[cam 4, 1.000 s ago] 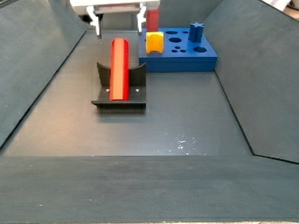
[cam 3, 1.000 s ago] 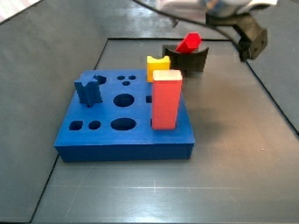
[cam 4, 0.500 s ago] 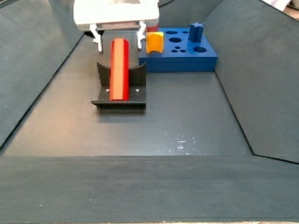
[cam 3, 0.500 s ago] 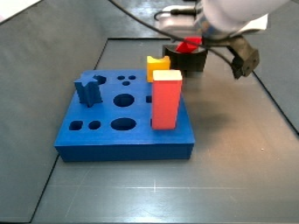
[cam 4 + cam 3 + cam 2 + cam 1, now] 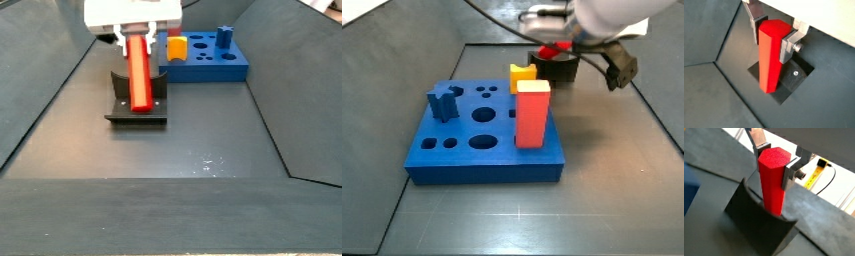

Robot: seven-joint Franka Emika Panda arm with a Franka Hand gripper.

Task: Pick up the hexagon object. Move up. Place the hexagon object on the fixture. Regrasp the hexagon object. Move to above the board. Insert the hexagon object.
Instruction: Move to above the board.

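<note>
The board (image 5: pixel 476 140) holds a tall red block (image 5: pixel 532 115) at its 3 o'clock edge, a yellow block (image 5: pixel 523 74) at about 1 o'clock and a blue peg (image 5: pixel 442 103) near 10 o'clock; its other holes stand open. Beyond it, at 12 o'clock in a side view, the fixture (image 5: pixel 557 69) carries the hexagon object (image 5: pixel 139 76), which lies in the notch. The gripper (image 5: pixel 775 159) sits at the rod's far end, its silver fingers (image 5: pixel 787 44) against opposite faces of the red rod in both wrist views, clamped on it. In a side view the robot's wrist covers most of the rod, leaving only a red tip (image 5: pixel 552 49). The fixture's notch is partly hidden under the rod in both wrist views.
</note>
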